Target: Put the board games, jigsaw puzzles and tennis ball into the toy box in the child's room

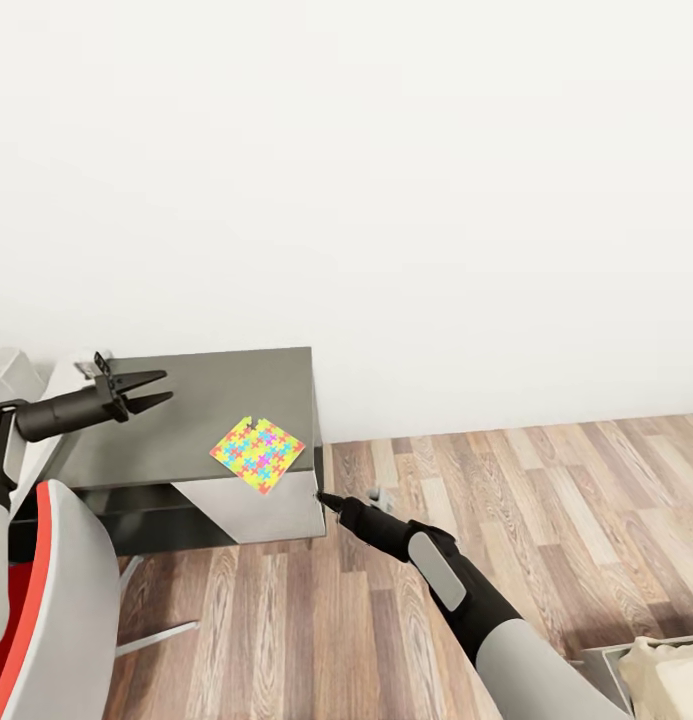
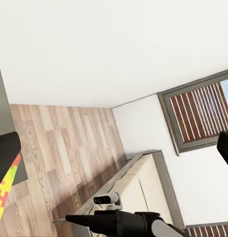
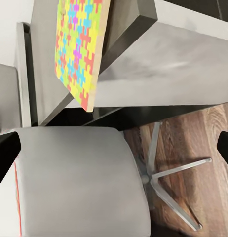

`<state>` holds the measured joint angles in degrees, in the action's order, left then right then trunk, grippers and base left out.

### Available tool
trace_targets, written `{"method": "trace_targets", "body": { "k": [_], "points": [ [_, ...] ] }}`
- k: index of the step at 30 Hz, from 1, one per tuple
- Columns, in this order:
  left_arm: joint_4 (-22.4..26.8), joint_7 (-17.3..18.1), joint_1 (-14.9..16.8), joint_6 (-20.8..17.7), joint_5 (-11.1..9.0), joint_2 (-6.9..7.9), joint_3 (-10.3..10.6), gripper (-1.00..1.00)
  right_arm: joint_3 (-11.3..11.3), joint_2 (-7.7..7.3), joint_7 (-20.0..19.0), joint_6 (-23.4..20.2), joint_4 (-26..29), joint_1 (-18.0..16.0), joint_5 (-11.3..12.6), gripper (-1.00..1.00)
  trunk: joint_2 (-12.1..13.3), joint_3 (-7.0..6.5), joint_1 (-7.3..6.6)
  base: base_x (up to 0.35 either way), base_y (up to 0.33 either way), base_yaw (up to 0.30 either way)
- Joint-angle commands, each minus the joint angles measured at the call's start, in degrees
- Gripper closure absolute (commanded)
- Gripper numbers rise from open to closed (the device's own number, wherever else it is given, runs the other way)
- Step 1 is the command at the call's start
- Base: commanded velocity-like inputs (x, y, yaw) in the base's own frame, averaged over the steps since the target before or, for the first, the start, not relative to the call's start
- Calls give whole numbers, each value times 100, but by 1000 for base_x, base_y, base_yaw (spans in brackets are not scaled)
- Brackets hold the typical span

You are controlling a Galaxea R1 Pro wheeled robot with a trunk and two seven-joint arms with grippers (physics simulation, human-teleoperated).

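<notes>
Jigsaw puzzle (image 1: 258,455) on table (image 1: 176,420)

Your left wrist view: wood-plank floor (image 2: 64,148) under a white wall (image 2: 109,49), slatted window (image 2: 200,116) beside it, jigsaw puzzle (image 2: 8,190) edge near the floor, right arm (image 2: 129,223) pointing across.

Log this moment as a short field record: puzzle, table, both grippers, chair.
jigsaw puzzle: lies flat on the dark grey table section, near its front corner
table: stands against the white wall
left gripper: open, empty, above the table, apart from the puzzle
right gripper: beside the table's corner, below the top; state unclear
chair: grey and red, in front of the table
</notes>
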<state>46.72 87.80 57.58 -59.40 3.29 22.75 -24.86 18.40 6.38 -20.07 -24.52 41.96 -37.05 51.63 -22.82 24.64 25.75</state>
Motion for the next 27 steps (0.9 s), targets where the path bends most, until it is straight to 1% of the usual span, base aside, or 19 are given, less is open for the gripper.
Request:
{"method": "trace_targets", "body": {
  "k": [1,3,4,8,11,17,20,27],
  "points": [
    [3,32,11,-60,34,3,-12,-100,4,62,8,-22,-4,-4,20,-100,-10,8,3,0,0,-6],
    [3,27,34,-60,33,4,-15,-100,18,135,27,-19,-17,-4,-5,-100,-10,8,3,0,0,-4],
    [4,27,84,-60,33,6,-16,-100,57,202,42,-15,-30,-4,-55,-100,-10,7,3,0,0,-2],
    [4,24,235,-60,27,9,-18,-100,209,310,79,0,-47,-4,-196,-100,-10,7,3,0,0,-1],
    [3,23,291,-60,25,10,-18,-100,268,362,93,24,-55,-4,-240,-100,-10,7,3,0,0,0],
    [4,26,366,-60,5,10,-21,-100,304,362,108,108,-85,-4,-251,-100,-10,7,3,0,0,13],
    [4,27,422,-60,-5,6,-23,-100,269,362,113,117,-138,-4,-219,-100,-10,7,3,0,0,25],
    [4,27,484,-60,-10,-8,-18,-100,208,362,80,106,-188,-4,-9,-100,-10,7,3,0,0,10]
  ]
}}
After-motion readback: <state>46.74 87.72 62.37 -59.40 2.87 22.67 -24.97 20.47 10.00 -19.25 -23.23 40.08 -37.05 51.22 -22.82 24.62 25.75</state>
